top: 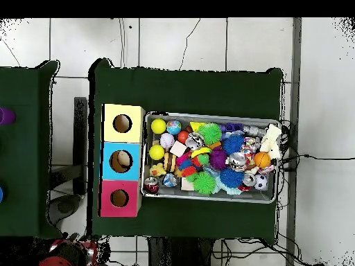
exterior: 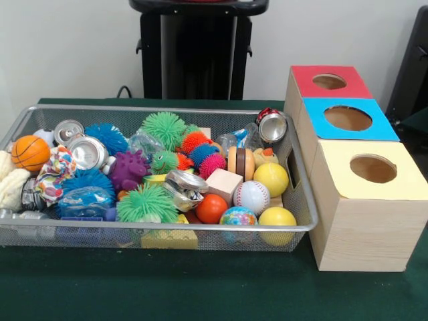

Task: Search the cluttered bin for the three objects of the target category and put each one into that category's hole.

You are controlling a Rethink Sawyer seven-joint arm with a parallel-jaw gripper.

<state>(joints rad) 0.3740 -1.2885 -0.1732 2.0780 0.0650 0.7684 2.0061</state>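
The bin point(exterior: 160, 231) sits on the green table point(exterior: 200, 294), filled with mixed toys, and just beside it stands a row of three wooden boxes. The hole point(exterior: 329, 81) is the cut-out in the red-topped box, at the row's far end in the front view; the blue-topped box point(exterior: 348, 119) and the yellow-topped box point(exterior: 373, 168) follow toward the camera. The gripper does not appear in either view, so whether it is open or closed cannot be told.

The step in hand appears to be the search. Since nothing shows which category is wanted, each candidate should be identified first. Exposed items, such as the yellow ball point(exterior: 271, 179) or the crushed can point(exterior: 273, 126), would suit a vertical approach better than buried ones.

No brand, label or writing is legible.
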